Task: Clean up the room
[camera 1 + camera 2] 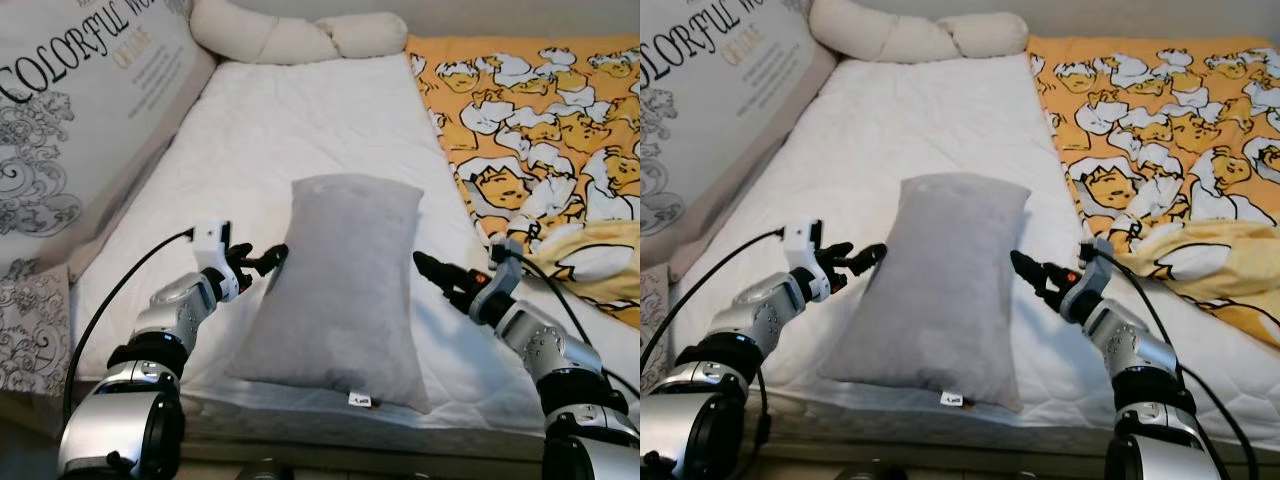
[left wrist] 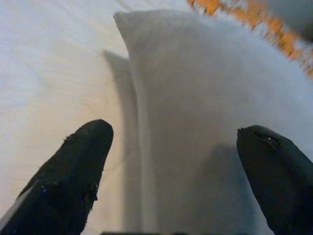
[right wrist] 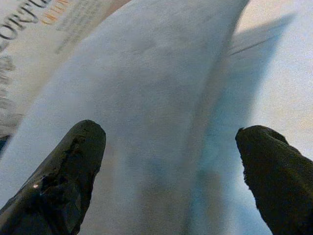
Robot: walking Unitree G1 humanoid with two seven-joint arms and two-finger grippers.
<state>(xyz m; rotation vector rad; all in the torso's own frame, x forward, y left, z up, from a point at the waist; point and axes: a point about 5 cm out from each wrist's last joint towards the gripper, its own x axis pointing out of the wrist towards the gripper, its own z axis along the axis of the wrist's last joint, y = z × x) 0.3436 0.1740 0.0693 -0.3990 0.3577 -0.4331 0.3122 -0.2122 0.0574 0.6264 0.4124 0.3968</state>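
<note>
A grey pillow [image 1: 345, 290] lies lengthwise on the white mattress [image 1: 260, 140], its near end close to the bed's front edge. My left gripper [image 1: 258, 262] is open at the pillow's left side, fingertips just short of its edge. My right gripper [image 1: 432, 272] is open at the pillow's right side, a small gap from it. In the left wrist view the pillow [image 2: 210, 112] stands between the two black fingers [image 2: 73, 171]. The right wrist view has the pillow [image 3: 146, 112] ahead between the spread fingers [image 3: 58, 181].
An orange cartoon-print blanket [image 1: 540, 130] covers the right side of the bed. A long cream bolster [image 1: 290, 38] lies along the head end. A large printed cushion [image 1: 80, 110] leans at the left. Bare mattress lies beyond the pillow.
</note>
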